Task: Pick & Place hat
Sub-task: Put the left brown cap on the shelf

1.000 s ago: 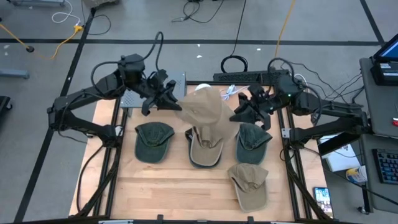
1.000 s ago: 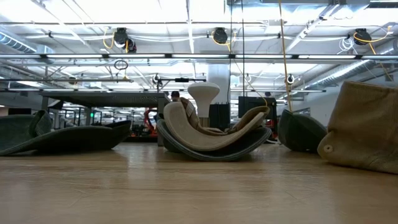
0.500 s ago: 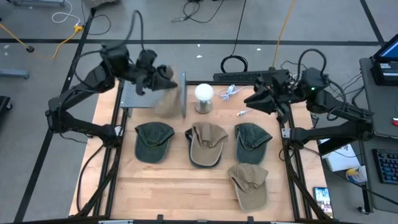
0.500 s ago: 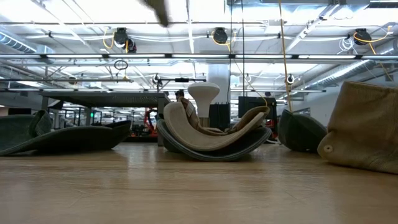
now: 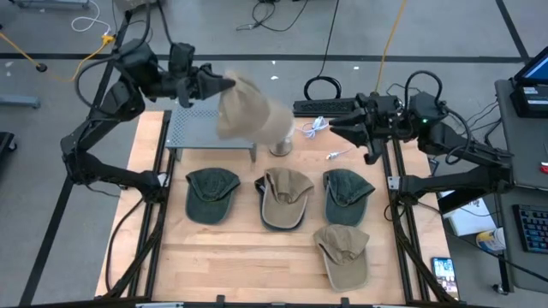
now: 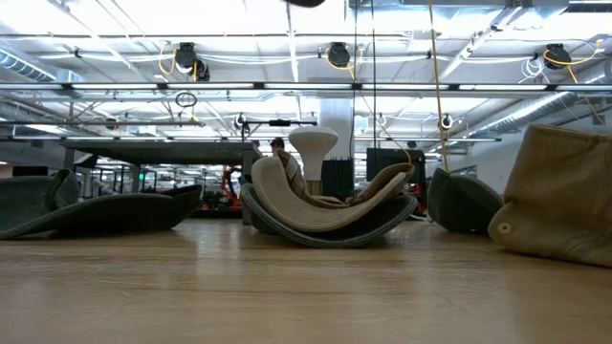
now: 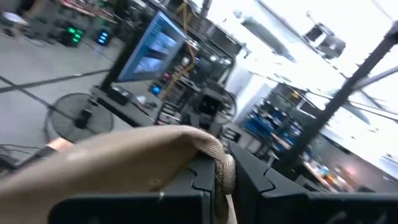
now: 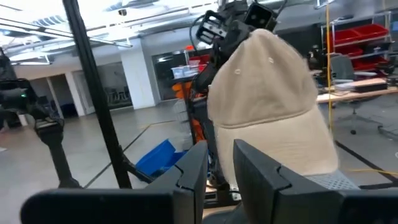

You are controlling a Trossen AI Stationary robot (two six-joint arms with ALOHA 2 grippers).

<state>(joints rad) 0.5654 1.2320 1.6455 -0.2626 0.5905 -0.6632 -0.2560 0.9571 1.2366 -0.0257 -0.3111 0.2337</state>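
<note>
- Left gripper (image 5: 211,84): jaws closed on the edge of a tan fabric cap (image 5: 248,113), as seen in the left wrist view, where the cap's rim (image 7: 221,168) is pinched between the dark fingers (image 7: 205,177).
- Tan fabric cap: held aloft above the far part of the surface, over the right end of a perforated grey metal stand (image 5: 199,130) and partly covering a white rounded head form (image 5: 283,137); also seen from the right wrist view (image 8: 267,106), hanging from the left arm.
- Right gripper (image 5: 342,130): raised near the far right edge of the light wooden surface (image 5: 248,257), pointed toward the held cap; jaws slightly parted and nothing is held between them, as shown by the right wrist view (image 8: 221,165).
- Dark green cap (image 5: 211,193): laid on the surface in front of the stand.
- Tan cap stacked on a dark cap (image 5: 283,197): laid in the middle of the row.
- Second dark green cap (image 5: 347,193): laid at the right of the row.
- Further tan cap (image 5: 342,252): laid nearer the front edge, just before the second dark green cap.
</note>
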